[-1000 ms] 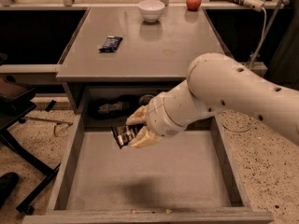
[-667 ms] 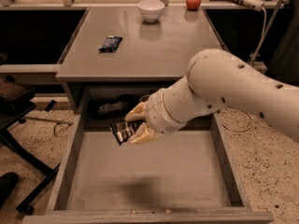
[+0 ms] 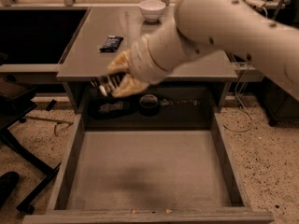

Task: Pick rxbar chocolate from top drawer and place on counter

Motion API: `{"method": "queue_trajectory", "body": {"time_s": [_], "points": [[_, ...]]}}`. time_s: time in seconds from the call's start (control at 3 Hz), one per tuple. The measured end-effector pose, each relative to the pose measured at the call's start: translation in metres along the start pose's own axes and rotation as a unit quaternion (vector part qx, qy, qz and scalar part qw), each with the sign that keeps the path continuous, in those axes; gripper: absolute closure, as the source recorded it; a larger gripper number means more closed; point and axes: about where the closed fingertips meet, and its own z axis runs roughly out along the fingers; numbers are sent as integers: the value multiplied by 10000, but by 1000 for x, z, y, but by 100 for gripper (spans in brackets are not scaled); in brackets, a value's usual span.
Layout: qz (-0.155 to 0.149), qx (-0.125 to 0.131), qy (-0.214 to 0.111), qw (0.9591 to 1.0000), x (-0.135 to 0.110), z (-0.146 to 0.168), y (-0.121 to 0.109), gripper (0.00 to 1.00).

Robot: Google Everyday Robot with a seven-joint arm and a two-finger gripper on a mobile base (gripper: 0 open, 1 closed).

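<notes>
My gripper [image 3: 117, 76] is shut on the rxbar chocolate [image 3: 103, 84], a small dark-wrapped bar, and holds it in the air above the back left of the top drawer [image 3: 70, 171], higher than the top of the counter [image 3: 187, 59]. The bar is blurred by motion. The drawer is pulled wide open and its grey bottom is bare. My big white arm [image 3: 219, 27] reaches in from the upper right and hides part of the counter.
A dark blue wrapped bar [image 3: 111, 43] lies on the counter's left part. A white bowl [image 3: 152, 9] stands at its back. Dark objects [image 3: 148, 103] sit in the shadowed space behind the drawer. An office chair base [image 3: 28, 171] stands at the left.
My gripper has risen out of the drawer with the bar, moving up and to the left to above counter height. The arm now covers the counter's right part.
</notes>
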Motion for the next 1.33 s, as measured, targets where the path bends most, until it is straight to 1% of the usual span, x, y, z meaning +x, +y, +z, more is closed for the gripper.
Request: {"method": "queue_trajectory", "body": {"time_s": [0.33, 0.67, 1.0, 1.33], "points": [[-386, 155, 45, 9991, -16, 2, -68, 100], [-343, 544, 326, 9974, -11, 2, -139, 100], [-307, 718, 344, 9964, -19, -5, -157, 100], [-307, 718, 345, 9964, -19, -5, -157, 100]]}}
